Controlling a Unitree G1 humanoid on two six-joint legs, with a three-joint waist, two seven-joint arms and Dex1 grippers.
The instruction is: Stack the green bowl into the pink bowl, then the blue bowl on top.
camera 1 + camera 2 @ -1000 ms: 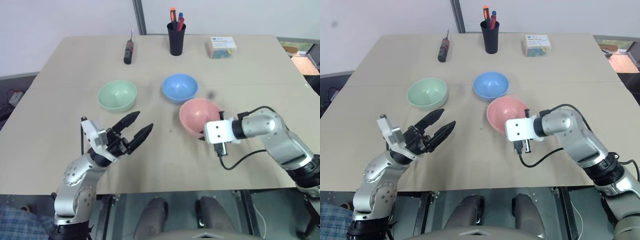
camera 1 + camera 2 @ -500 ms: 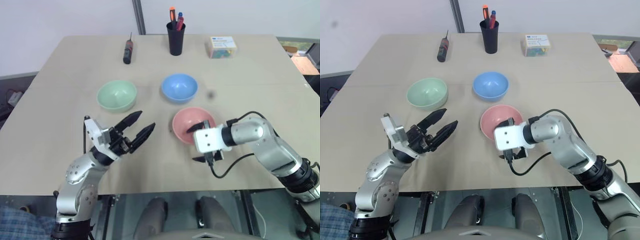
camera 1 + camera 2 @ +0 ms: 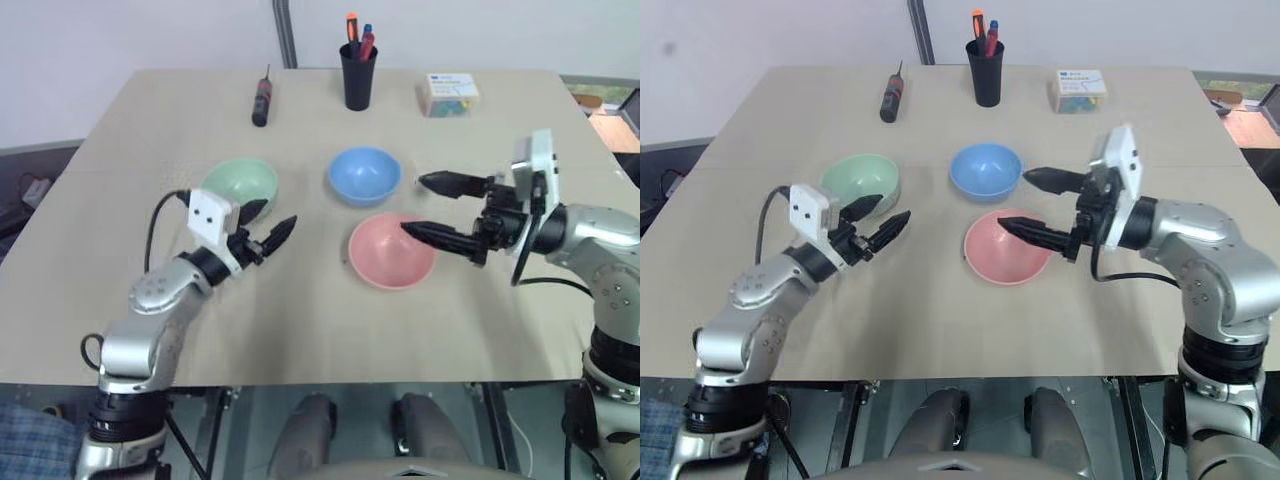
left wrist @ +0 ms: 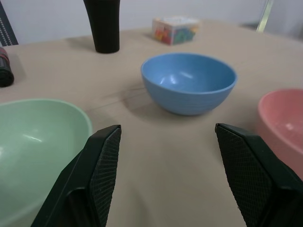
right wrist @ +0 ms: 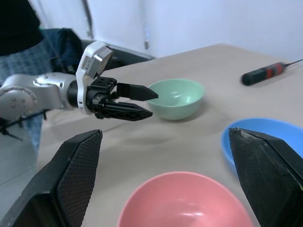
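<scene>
The green bowl (image 3: 238, 183), the blue bowl (image 3: 363, 175) and the pink bowl (image 3: 390, 250) stand apart and upright on the table, all empty. My left gripper (image 3: 271, 217) is open and holds nothing. It sits just off the green bowl's near right rim, and its fingers (image 4: 102, 161) frame the blue bowl (image 4: 189, 82) in the left wrist view. My right gripper (image 3: 413, 204) is open wide and empty. It hovers over the far right edge of the pink bowl and points left. The right wrist view shows the pink bowl (image 5: 184, 203) below and the green bowl (image 5: 177, 97) beyond.
At the table's (image 3: 300, 320) far side stand a black pen cup (image 3: 358, 78), a screwdriver (image 3: 261, 103) and a small box (image 3: 448, 95) of coloured items. Checked cloth on a person (image 3: 25, 445) shows beyond the near left corner.
My right gripper let go of the pink bowl's rim, opened wide, rose and turned to point left; the pink bowl ended slightly nearer. My left gripper moved forward to the green bowl.
</scene>
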